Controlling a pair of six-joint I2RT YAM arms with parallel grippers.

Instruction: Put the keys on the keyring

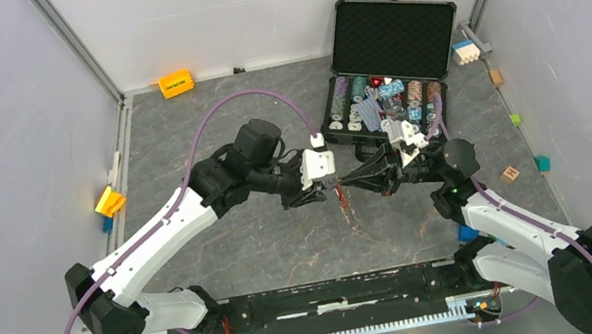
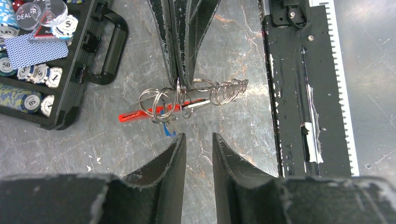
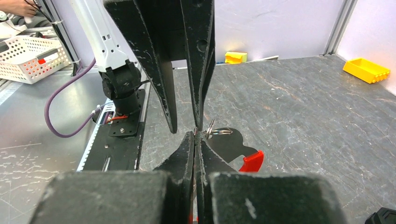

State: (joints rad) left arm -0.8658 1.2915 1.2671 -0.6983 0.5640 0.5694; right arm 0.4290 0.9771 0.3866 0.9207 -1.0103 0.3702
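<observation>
Left wrist: right gripper (image 2: 182, 80) clamped on keyring (image 2: 223, 92), steadying it above table (image 2: 233, 37) centre; left gripper (image 2: 198, 140) jaws apart opposite, ready to grip.

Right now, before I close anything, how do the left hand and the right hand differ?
The left hand is open, jaws apart; the right hand is shut, jaws pressed together. The left hand holds nothing and sits just short of the keyring; the right hand pinches the keyring's wire loops at its tips. Shared: both are black and tapered, and they face each other across the keyring.
</observation>
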